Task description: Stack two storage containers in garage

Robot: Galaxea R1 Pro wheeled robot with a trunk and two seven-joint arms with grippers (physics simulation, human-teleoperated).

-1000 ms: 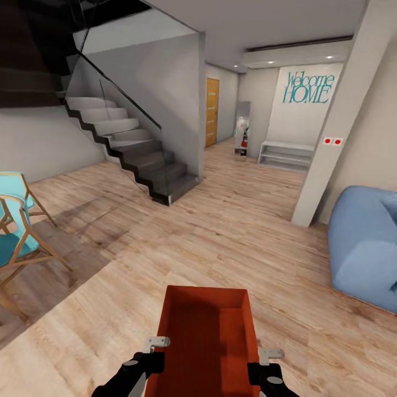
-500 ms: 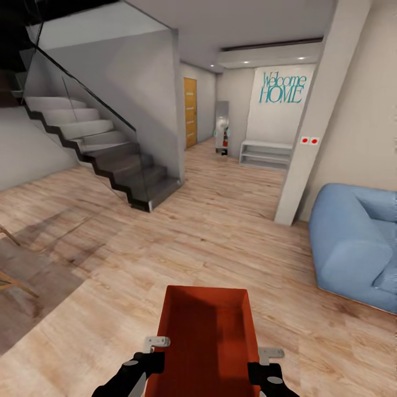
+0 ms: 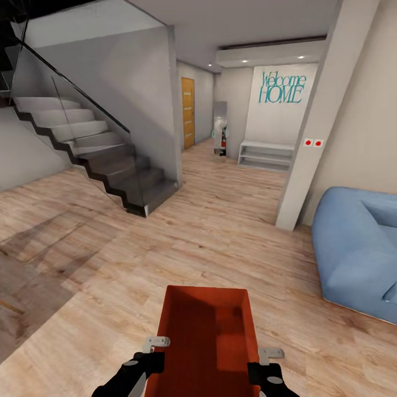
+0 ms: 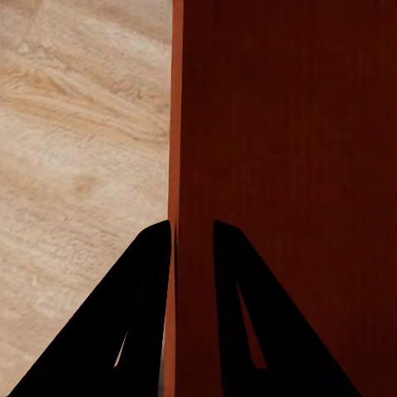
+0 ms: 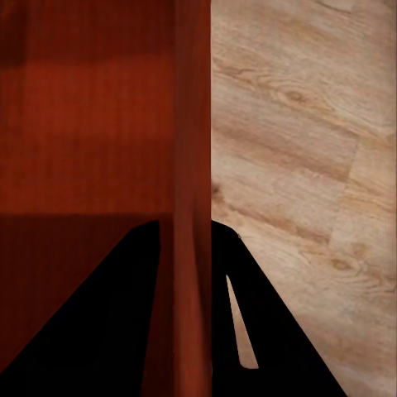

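Now, from the head view, one storage container (image 3: 207, 342) is carried low in front of the robot over the light wood floor (image 3: 220, 231), with the left gripper (image 3: 156, 346) and the right gripper (image 3: 263, 357) at its two long walls. Seen from the left wrist, that gripper (image 4: 193, 236) is closed narrowly on the thin wall, one finger on each side. Likewise the right wrist view shows its gripper (image 5: 184, 236) pinching the opposite wall; the bin seems stiff, light and smooth, so I judge these rim holds suitable.

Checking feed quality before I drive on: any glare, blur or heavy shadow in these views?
Head view: sharp, evenly lit, soft shadow inside the storage container. Left wrist view: left gripper fingers plain black silhouettes, the bin wall between them. Right wrist view: right gripper likewise; a shadow band crosses the bin floor.
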